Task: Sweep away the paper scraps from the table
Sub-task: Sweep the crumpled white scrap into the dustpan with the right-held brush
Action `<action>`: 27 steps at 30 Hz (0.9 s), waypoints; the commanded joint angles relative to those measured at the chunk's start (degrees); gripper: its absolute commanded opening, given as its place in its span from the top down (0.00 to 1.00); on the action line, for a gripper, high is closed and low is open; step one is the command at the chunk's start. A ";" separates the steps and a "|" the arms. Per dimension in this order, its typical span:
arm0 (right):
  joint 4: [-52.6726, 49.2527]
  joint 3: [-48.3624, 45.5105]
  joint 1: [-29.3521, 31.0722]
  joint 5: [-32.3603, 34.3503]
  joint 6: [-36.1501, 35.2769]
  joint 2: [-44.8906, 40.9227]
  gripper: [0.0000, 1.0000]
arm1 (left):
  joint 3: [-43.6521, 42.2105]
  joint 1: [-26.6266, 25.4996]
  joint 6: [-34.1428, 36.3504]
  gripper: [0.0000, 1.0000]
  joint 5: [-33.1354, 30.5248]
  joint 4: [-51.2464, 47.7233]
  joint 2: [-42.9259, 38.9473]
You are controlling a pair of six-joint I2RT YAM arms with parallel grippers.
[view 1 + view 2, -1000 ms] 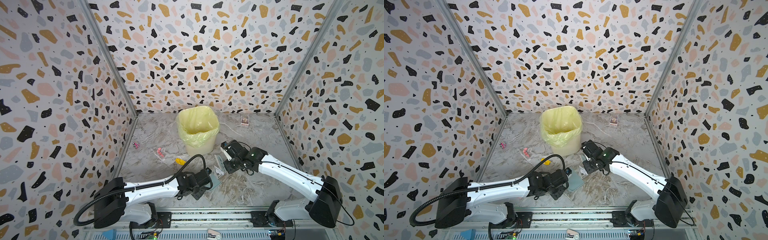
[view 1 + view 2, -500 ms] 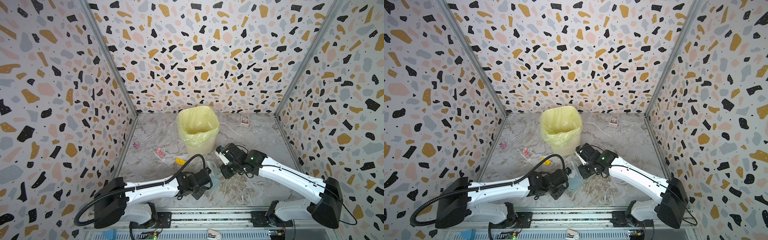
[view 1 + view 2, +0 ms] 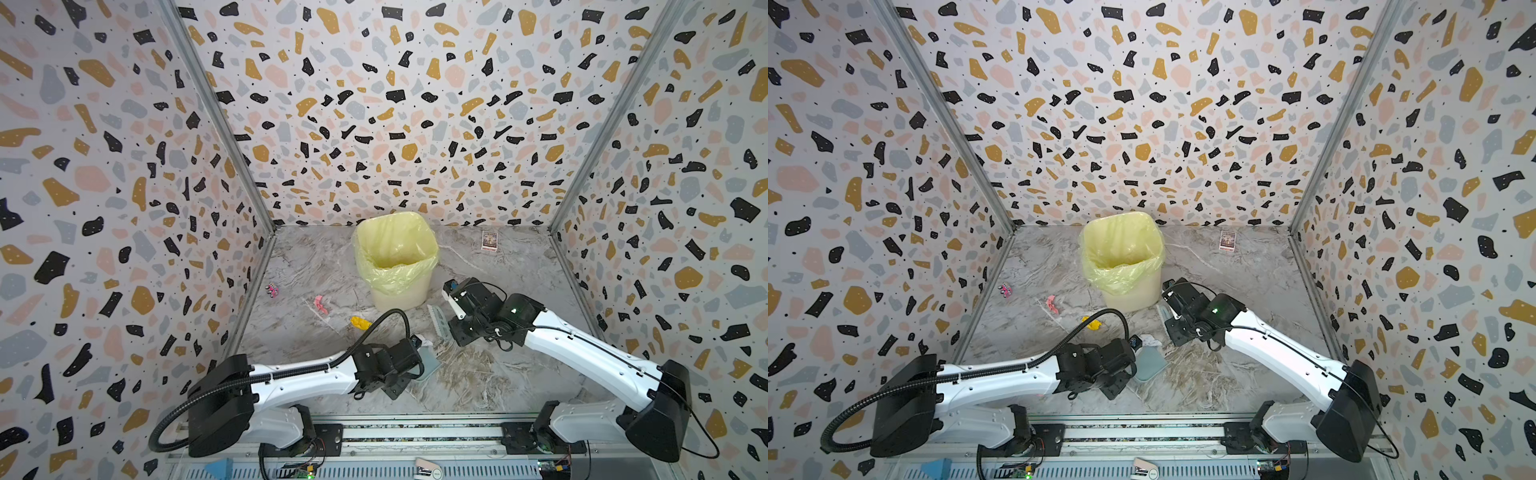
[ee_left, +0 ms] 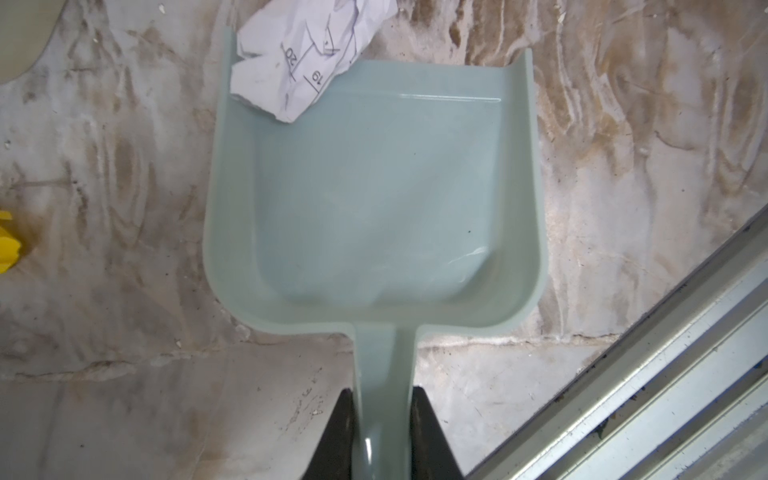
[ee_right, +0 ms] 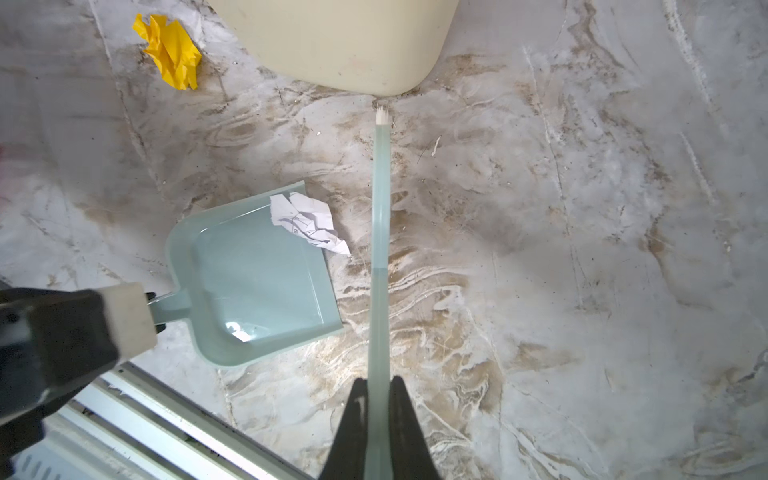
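**Sweeping at an early stage.** White scrap (image 4: 307,54) lies half across the lip of the dustpan (image 4: 374,199). Yellow scrap (image 5: 170,50) and pink scrap (image 3: 321,303) lie loose on the desk (image 3: 498,374). None shows in the bin (image 3: 399,286). Left tool (image 4: 382,415) grasps the dustpan handle; right tool (image 5: 378,399) grasps the brush (image 5: 380,199).

Left wrist view: the white paper scrap (image 4: 307,54) at the lip of the dustpan (image 4: 374,199) runs off the frame, the yellow scrap (image 4: 7,241) is cut to a sliver, and the bin (image 4: 16,33) shows only a corner. In both top views, the card (image 3: 489,240) beyond the bin's right is too small to read — likewise the pink-and-black object (image 3: 272,289) to the bin's left — and the left arm (image 3: 316,374) hides part of the dustpan.
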 commanded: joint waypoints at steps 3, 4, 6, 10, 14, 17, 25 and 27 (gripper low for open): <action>5.27 -1.09 1.64 1.71 -3.00 3.44 1.00 | -0.59 0.28 -0.48 1.00 0.45 0.18 0.30; 5.47 -1.00 2.05 1.49 -3.36 3.85 1.00 | -0.60 0.37 -0.46 1.00 0.55 0.18 0.40; 5.20 -0.73 2.82 1.19 -3.84 4.43 1.00 | -0.54 0.45 -0.35 1.00 0.88 0.18 0.76; 4.98 -0.46 4.62 -1.03 -4.75 3.02 1.00 | -0.82 0.65 -0.35 1.00 1.01 0.20 1.05; 3.59 -0.21 8.06 -3.05 -4.07 0.76 1.00 | -1.37 1.22 -0.30 1.00 1.22 0.62 0.86; 1.71 0.46 10.12 -4.34 -3.34 -0.25 1.00 | -1.44 1.42 -0.40 1.00 1.18 0.68 0.70; -3.03 1.76 10.34 -0.93 -2.01 -1.40 1.00 | -1.56 1.86 -0.30 1.00 1.28 0.80 0.49; -3.89 2.18 9.64 1.19 -1.74 -1.46 1.00 | -1.56 1.87 -0.30 1.00 1.20 0.82 0.34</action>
